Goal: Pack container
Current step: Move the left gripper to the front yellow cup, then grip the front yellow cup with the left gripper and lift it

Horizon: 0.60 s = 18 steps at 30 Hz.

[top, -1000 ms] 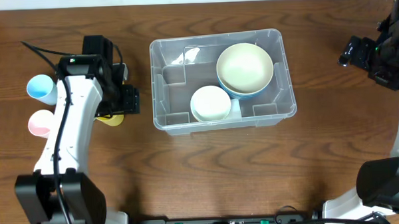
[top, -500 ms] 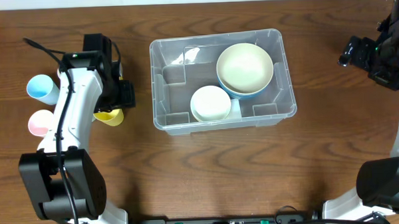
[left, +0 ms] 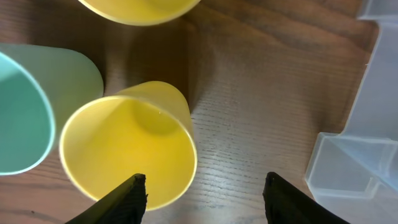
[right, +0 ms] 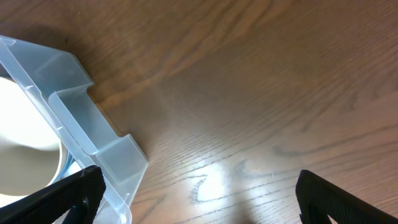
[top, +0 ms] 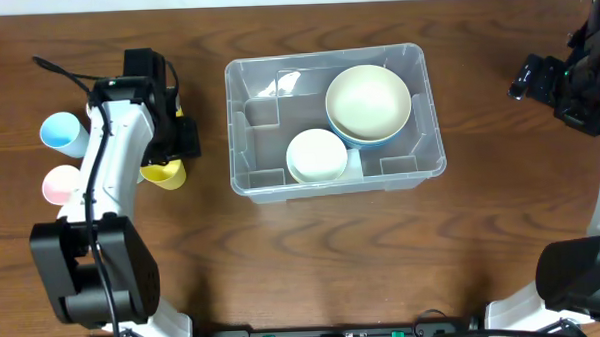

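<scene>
While left gripper hangs just left of container, jaws stand partly spread: one fingertip at rim of yellow cup, other over bare bench; nothing clamped. Cup: smooth plastic, tapered, round mouth facing wrist camera.
Right gripper well right of container, jaws wide, empty.
Container: clear rectangular plastic bin, rounded corners, thick rim, moulded inner ribs, mid-bench.
Inside: wide cream bowl nested in blue bowl; smaller pale-green bowl touching it.
</scene>
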Available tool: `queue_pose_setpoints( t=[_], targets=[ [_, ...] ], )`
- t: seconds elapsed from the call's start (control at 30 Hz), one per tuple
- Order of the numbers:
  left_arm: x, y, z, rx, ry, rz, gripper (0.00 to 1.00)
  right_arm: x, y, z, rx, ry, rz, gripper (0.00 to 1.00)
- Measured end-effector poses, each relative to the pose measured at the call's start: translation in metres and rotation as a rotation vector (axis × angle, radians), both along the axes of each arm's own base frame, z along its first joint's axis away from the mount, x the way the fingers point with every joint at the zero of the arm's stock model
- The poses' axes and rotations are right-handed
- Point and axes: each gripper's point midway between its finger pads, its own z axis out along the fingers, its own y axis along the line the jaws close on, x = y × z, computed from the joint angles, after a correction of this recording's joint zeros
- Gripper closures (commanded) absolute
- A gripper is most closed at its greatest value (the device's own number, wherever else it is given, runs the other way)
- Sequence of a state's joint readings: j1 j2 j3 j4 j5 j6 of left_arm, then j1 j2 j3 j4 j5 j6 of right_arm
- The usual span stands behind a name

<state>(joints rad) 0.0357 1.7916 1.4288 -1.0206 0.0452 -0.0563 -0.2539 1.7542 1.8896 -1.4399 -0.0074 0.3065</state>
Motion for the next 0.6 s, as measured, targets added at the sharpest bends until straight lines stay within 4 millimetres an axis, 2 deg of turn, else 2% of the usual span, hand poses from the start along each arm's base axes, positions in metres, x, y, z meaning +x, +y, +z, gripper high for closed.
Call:
queue_pose_setpoints(
  t=[0.4, 0.6],
  targets=[
    [-0.004, 0.0, -0.036, -0.003, 0.101, 0.0, 0.45, 0.0, 0.0, 0.0, 0.0, 0.0, 0.0, 0.01],
    [-0.004, 0.0, -0.043, -0.004, 0.119, 0.003, 0.57, 0.0, 0.0, 0.0, 0.0, 0.0, 0.0, 0.01]
  ],
)
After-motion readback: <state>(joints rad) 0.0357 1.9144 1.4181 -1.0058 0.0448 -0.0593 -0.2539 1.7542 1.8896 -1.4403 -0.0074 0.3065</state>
